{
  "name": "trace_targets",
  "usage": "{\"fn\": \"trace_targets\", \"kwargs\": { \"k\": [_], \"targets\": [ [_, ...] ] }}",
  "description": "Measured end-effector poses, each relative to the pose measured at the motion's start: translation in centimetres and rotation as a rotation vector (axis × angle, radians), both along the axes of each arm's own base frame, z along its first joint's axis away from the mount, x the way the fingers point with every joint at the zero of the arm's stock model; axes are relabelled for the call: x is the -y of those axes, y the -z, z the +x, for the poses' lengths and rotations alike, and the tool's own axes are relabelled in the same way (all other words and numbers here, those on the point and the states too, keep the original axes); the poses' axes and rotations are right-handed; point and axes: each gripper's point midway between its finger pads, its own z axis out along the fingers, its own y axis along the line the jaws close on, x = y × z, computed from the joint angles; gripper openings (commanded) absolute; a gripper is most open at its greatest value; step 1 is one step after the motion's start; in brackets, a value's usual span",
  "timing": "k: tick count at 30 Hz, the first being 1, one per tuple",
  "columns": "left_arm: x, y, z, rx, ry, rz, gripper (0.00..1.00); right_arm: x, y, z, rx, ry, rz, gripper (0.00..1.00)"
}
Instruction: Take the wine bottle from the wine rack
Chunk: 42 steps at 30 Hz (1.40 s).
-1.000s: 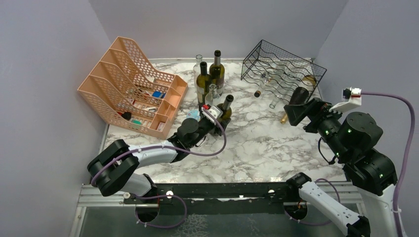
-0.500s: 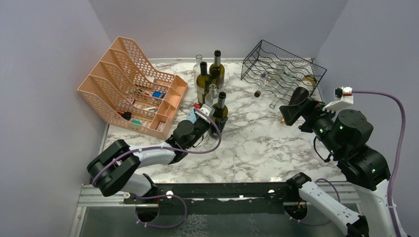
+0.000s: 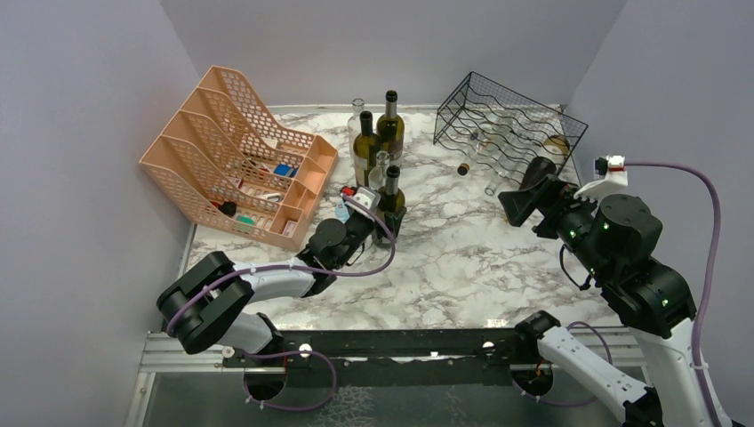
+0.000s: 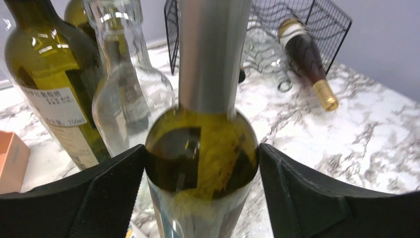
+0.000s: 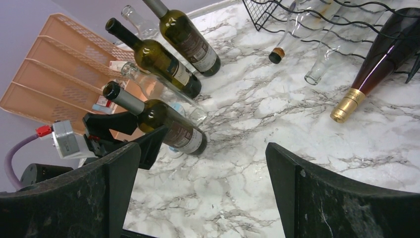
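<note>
The left hand (image 3: pixel 381 226) is opening around the green glass wine bottle with a silver foil neck (image 3: pixel 392 197), now upright rather than tilted on the marble tabletop (image 3: pixel 462 258), well apart from the black wire wine rack (image 3: pixel 511 116). The right hand (image 5: pixel 202 153), fingers apart and empty, has shifted left.

wine rack (image 3: pixel 509 123): black | organizer (image 3: pixel 222 142): peach mesh | table (image 3: pixel 462 258): white-grey marble | wine bottle (image 4: pixel 200 148): olive green

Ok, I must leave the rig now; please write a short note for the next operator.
Left gripper: opening around a green bottle, upright on the table beside the other standing bottles.
Right gripper: open, empty, near the rack.
Done: that bottle is off the rack.
To do: finish releasing it; the rack holds a brown bottle and clear ones, if they must come out too.
</note>
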Motion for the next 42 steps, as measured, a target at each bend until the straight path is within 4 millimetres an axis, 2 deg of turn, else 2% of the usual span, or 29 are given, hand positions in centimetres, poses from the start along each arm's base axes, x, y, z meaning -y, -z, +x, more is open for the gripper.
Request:
{"fn": "trace_targets", "kwargs": {
  "k": [3, 11, 15, 18, 22, 26, 28, 30, 33, 37, 42],
  "targets": [
    [0.0, -1.2, 0.0, 0.027, 0.0, -0.04, 0.99, 0.0, 0.0, 0.0, 0.0, 0.0, 0.0, 1.0],
    [-0.4, -4.2, -0.4, 0.086, 0.0, -0.104, 0.99, -0.1, 0.4, 0.1, -0.01, -0.001, -0.005, 1.0],
    [-1.0, -6.4, -0.8, 0.135, -0.003, -0.119, 0.99, -0.1, 0.7, 0.2, -0.017, -0.002, -0.008, 1.0],
    [-1.9, -9.4, -1.4, 0.207, -0.011, -0.136, 0.98, -0.2, 0.8, 0.3, -0.018, -0.004, -0.008, 1.0],
    [-3.5, -14.4, -3.0, 0.351, -0.009, -0.145, 0.97, -0.4, 0.9, 0.6, -0.026, -0.004, -0.015, 1.0],
    [-6.4, -19.5, -5.3, 0.525, -0.048, -0.152, 0.97, -0.5, 1.3, 1.0, -0.039, -0.006, -0.038, 1.0],
    [-7.8, -21.0, -5.8, 0.583, -0.094, -0.144, 0.97, -0.5, 1.5, 1.3, -0.044, -0.003, -0.053, 1.0],
    [-9.0, -21.6, -5.7, 0.608, -0.144, -0.132, 0.97, -0.4, 1.8, 1.6, -0.048, 0.008, -0.066, 1.0],
    [-10.3, -21.1, -4.4, 0.592, -0.234, -0.095, 0.97, -0.6, 3.0, 2.4, -0.061, 0.014, -0.086, 1.0],
    [-12.3, -19.2, -2.2, 0.515, -0.367, -0.046, 0.97, -1.2, 6.3, 3.8, -0.131, 0.012, -0.13, 1.0],
    [-14.3, -18.6, -1.0, 0.481, -0.462, -0.034, 0.96, -1.4, 10.6, 6.1, -0.241, 0.057, -0.22, 1.0]
  ]
}}
